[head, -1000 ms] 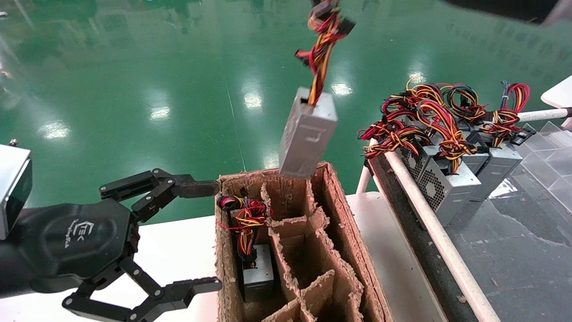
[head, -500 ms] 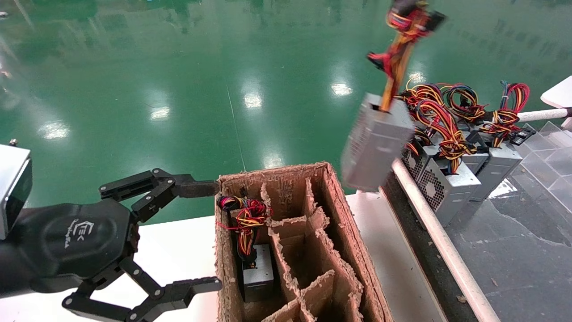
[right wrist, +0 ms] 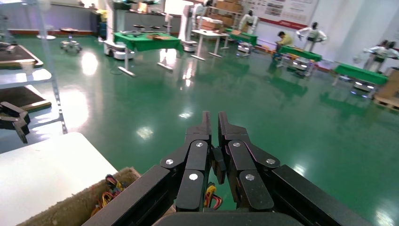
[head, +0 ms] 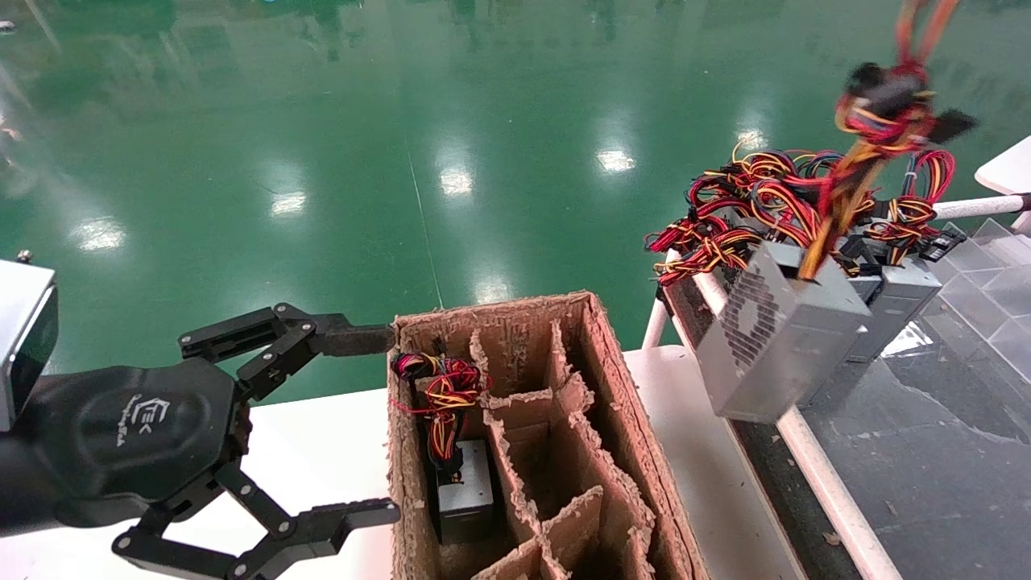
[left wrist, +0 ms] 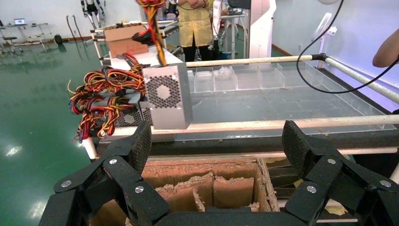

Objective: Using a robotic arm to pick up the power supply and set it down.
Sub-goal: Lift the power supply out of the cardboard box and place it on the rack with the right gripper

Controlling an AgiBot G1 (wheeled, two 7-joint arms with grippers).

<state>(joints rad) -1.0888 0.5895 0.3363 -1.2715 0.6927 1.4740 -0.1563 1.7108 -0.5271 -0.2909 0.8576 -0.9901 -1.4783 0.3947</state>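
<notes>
A grey power supply [head: 780,338] with a perforated vent side hangs tilted in the air by its red, yellow and orange wire bundle [head: 882,113]. It hangs over the white rail at the right, just in front of the row of alike units. The left wrist view shows it too [left wrist: 167,96]. The right gripper [right wrist: 212,117] is out of the head view; in its wrist view it is shut on a black connector of that bundle. My left gripper [head: 374,424] stands open at the left side of the cardboard box [head: 612,387], holding nothing.
The divided cardboard box holds another power supply [head: 463,491] in a left cell. Several alike units [head: 890,302] with tangled wires stand on the dark belt behind the white rail [head: 813,475]. Clear plastic trays [head: 995,274] lie at the far right. The white table [head: 322,451] carries the box.
The hanging power supply has swung from above the box's far end to the right, over the rail beside the row. The left gripper has not moved.
</notes>
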